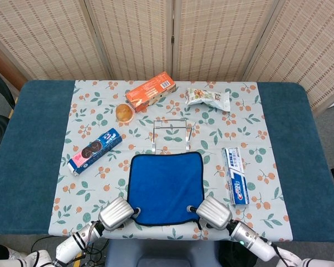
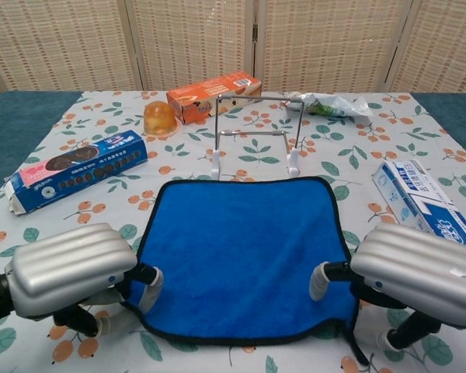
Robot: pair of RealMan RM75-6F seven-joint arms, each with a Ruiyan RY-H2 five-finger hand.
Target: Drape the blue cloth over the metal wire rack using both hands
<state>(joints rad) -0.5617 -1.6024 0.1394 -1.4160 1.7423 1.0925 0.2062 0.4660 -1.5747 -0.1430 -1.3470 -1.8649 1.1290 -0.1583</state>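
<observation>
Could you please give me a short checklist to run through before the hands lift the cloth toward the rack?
1. Left hand at the near left corner of the blue cloth: ok, fingers touch the edge.
2. Right hand at the near right corner: ok, fingers lie over the edge.
3. Firm grip on both corners: cannot tell, the fingertips are hidden under the hands.
4. Cloth lies flat and unfolded: ok.
5. Metal wire rack upright just beyond the far edge of the cloth: ok.
6. Path from cloth to rack free: ok; the toothpaste box and cookie box lie off to the sides.
</observation>
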